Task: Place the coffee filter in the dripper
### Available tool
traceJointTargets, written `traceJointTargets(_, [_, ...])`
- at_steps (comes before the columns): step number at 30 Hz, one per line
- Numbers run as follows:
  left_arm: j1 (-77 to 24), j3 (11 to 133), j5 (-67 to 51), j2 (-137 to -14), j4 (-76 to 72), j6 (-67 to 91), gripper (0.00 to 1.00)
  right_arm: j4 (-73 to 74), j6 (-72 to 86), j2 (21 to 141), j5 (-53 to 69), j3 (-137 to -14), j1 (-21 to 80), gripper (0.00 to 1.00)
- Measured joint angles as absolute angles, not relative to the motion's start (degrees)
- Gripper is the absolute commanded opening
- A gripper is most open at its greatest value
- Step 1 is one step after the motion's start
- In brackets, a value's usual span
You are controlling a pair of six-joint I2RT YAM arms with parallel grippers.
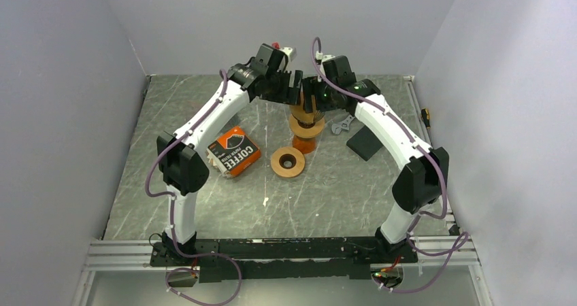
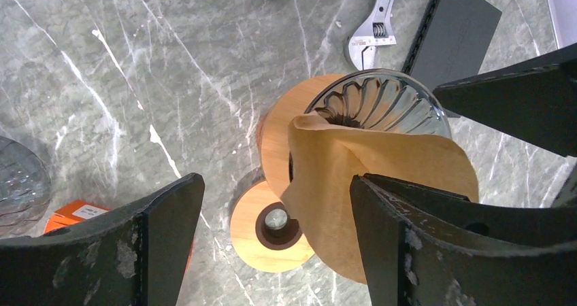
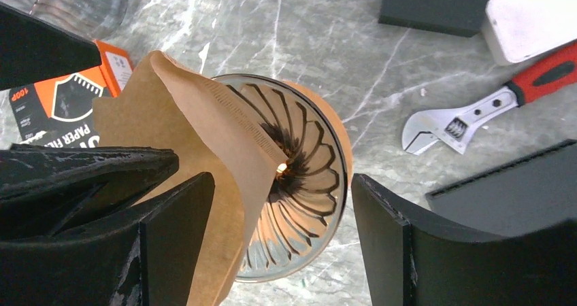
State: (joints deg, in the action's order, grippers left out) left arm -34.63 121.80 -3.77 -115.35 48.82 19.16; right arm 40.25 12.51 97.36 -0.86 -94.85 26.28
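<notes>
Left gripper (image 1: 291,88) and right gripper (image 1: 311,96) hover together above the dripper (image 1: 306,126).

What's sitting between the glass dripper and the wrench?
Nothing: the right wrist view shows only bare table between the dripper and the wrench.

Open tabletop (image 1: 326,204) in front; wrench (image 1: 342,124), black block (image 1: 366,143), filter box (image 1: 234,151), wooden ring (image 1: 287,162) around dripper (image 3: 309,149).

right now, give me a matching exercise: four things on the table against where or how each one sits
1 coffee filter
2 dripper
3 wrench
4 filter box

a metal, flat on the table, right of the dripper in the top view
b ribbed glass, on the wooden stand
c brown paper, draped over the dripper's rim
d orange, left of the wooden ring in the top view

Pairs: 1-c, 2-b, 3-a, 4-d
</notes>
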Motion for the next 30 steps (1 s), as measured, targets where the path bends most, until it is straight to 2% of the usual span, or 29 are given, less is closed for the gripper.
traceJointTargets(7, [-32.5,118.1,-7.7,-115.3,47.7,20.5,0.82,40.3,13.1,100.8,4.1,-95.4,25.4,0.80])
traceJointTargets(19, [-32.2,117.3,-10.8,-115.3,46.8,20.9,0.73,40.2,13.5,102.1,5.9,-95.7,24.6,0.58])
traceJointTargets(30, [-32.2,117.3,-11.1,-115.7,46.5,20.7,0.68,39.6,13.8,102.1,7.9,-95.5,22.9,0.54])
